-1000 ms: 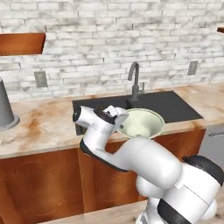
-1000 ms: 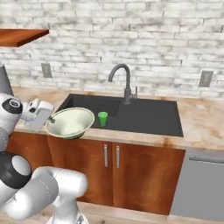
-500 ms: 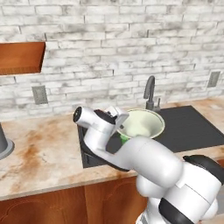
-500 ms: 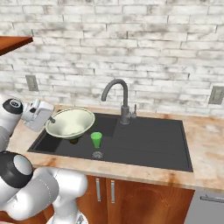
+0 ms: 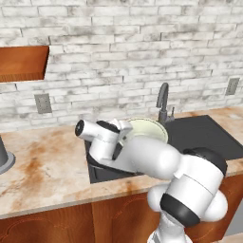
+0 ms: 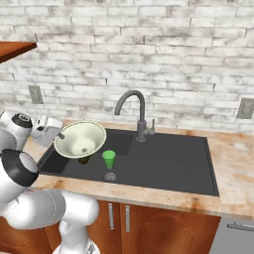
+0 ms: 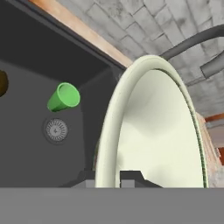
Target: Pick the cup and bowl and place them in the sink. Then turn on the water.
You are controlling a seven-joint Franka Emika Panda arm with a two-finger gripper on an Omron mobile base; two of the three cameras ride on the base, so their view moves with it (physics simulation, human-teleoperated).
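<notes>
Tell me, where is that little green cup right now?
The cup stands upright inside the sink, in its left part beside the round drain, just right of the tilted bowl that the gripper holds above the basin.

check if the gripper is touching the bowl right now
Touching. In the hand view the gripper has its fingertips either side of the bowl rim, clamped on it; the right base view shows the bowl held tilted above the sink.
</notes>
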